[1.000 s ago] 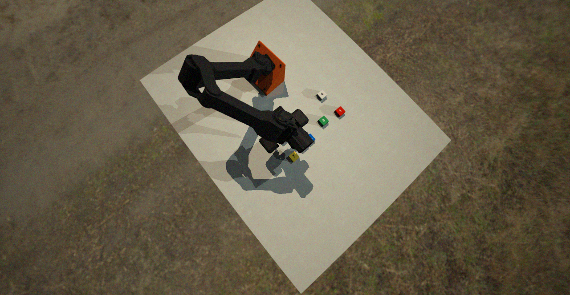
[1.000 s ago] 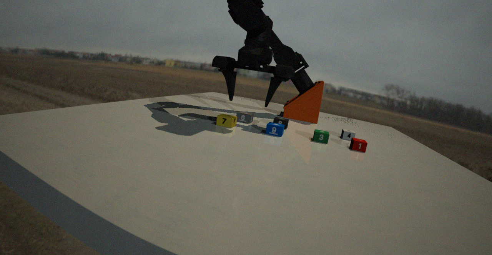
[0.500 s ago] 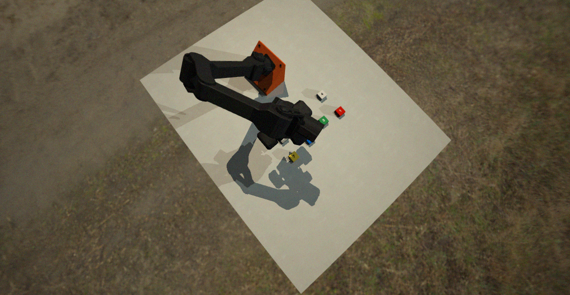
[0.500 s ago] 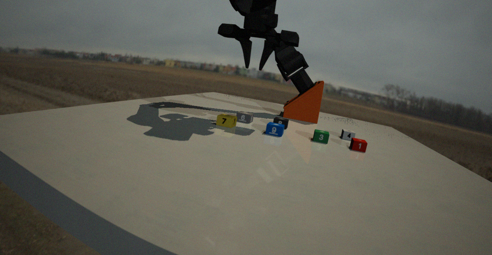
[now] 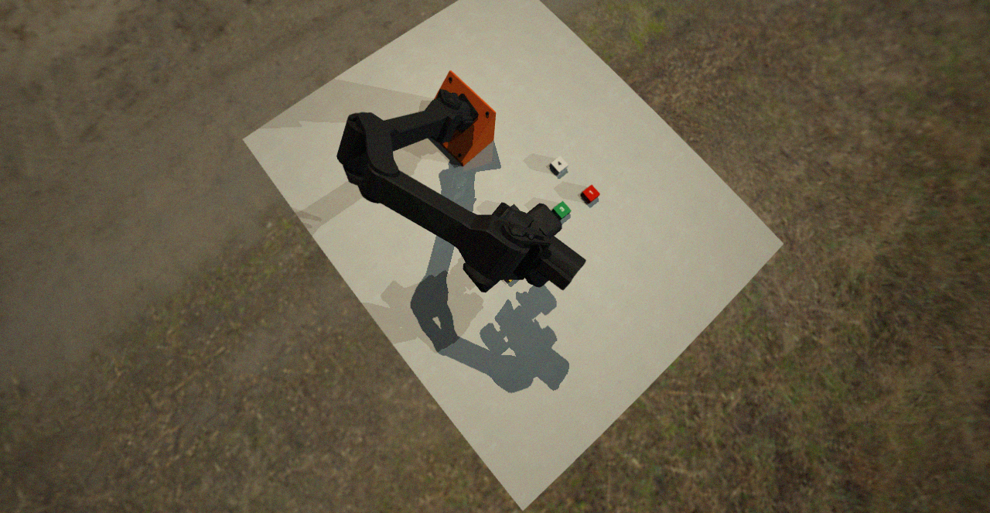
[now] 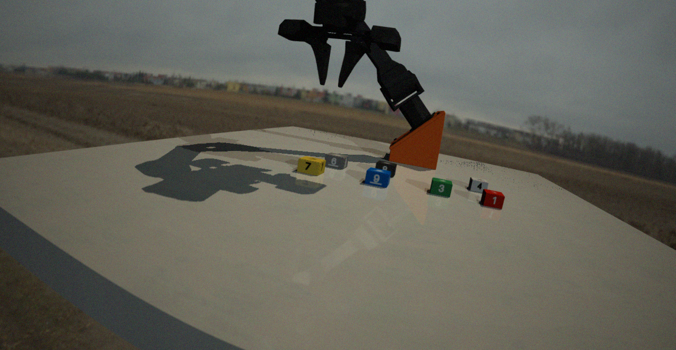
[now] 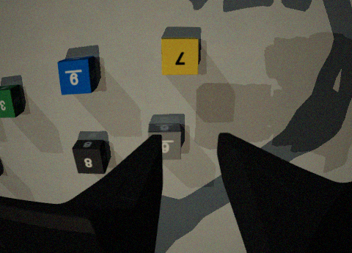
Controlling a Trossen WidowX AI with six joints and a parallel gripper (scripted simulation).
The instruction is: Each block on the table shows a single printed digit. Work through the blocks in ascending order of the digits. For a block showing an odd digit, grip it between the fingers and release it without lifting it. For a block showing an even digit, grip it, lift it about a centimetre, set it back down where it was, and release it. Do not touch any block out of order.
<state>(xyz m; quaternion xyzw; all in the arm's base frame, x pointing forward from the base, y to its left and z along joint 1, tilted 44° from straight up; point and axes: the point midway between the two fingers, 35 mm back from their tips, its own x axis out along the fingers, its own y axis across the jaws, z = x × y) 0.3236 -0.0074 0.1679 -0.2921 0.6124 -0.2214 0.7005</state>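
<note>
My gripper (image 6: 331, 85) (image 7: 190, 144) is partly open and empty, high above the table. In the wrist view its left fingertip overlaps the grey block 6 (image 6: 336, 161) (image 7: 172, 147), which rests on the table far below. The yellow block 7 (image 6: 310, 165) (image 7: 180, 56), blue block 9 (image 6: 376, 178) (image 7: 76, 75) and black block 8 (image 6: 386, 169) (image 7: 89, 156) stand around it. The green block 3 (image 5: 561, 210) (image 6: 441, 187) (image 7: 7, 103), white block 4 (image 5: 558, 166) (image 6: 477, 185) and red block 1 (image 5: 590, 194) (image 6: 492, 199) form another group. In the top view the arm hides most of the others.
The pale table (image 5: 657, 233) (image 6: 425, 277) carries all the blocks. The orange base mount (image 5: 477, 121) (image 6: 418, 142) stands behind them in the exterior view. The arm's dark shadow falls across the table beside the yellow block.
</note>
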